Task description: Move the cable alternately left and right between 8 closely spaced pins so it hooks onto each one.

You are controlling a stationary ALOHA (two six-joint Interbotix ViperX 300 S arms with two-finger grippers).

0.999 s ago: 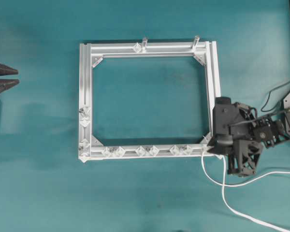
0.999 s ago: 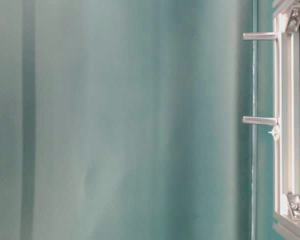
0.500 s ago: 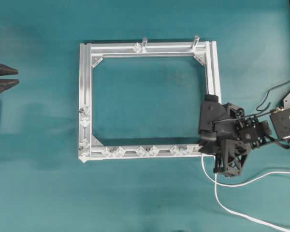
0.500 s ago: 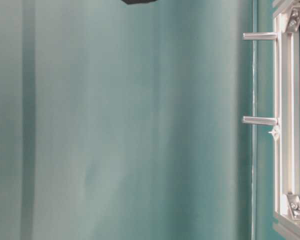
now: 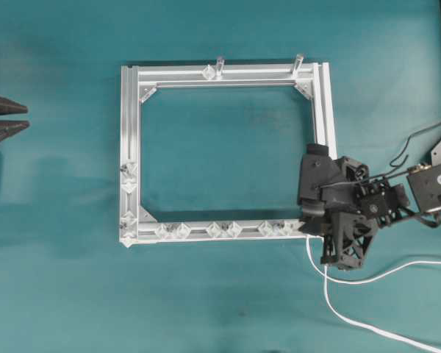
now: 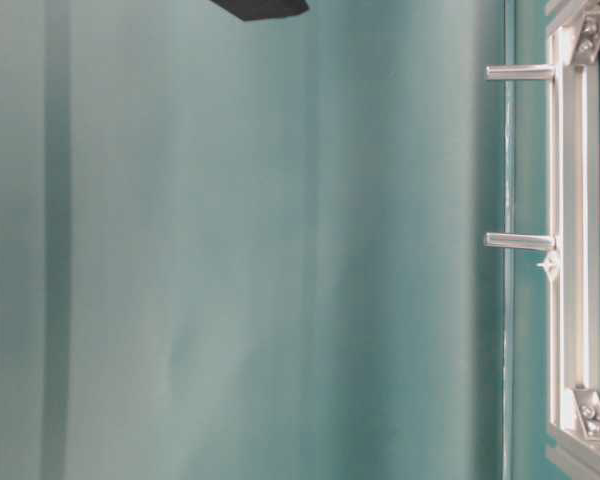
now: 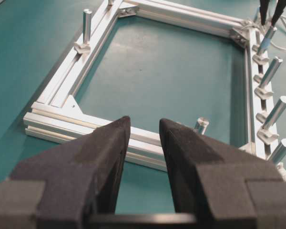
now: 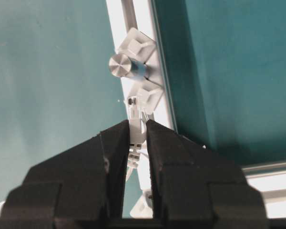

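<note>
- Far left of the overhead view: left gripper (image 7: 144, 143) parked well apart from the work, matte black foam-faced jaws standing apart with nothing between them.
- Left and centre: square silver aluminium frame (image 5: 129, 147) lying flat on smooth teal cloth, extruded rails grooved and bright.
- Along the bottom rail: the pins (image 5: 224, 229), small round silver metal studs, each between pale diamond-shaped bases; none wrapped yet, as far as visible.
- Upper edge: two taller metal posts (image 5: 220, 65), apart from the task's row.
- Lower right corner of the frame: right gripper (image 8: 137, 131) clamped on the cable (image 5: 353, 312) just behind its whitish plug tip, tip nearly at the first stud in the wrist view.
- Lower right of the overhead view: rest of the thin white floppy cord trailing in loose curves to the picture's edge.
- Judged barely begun: end delivered to the row's start, all eight hooks left to weave.
</note>
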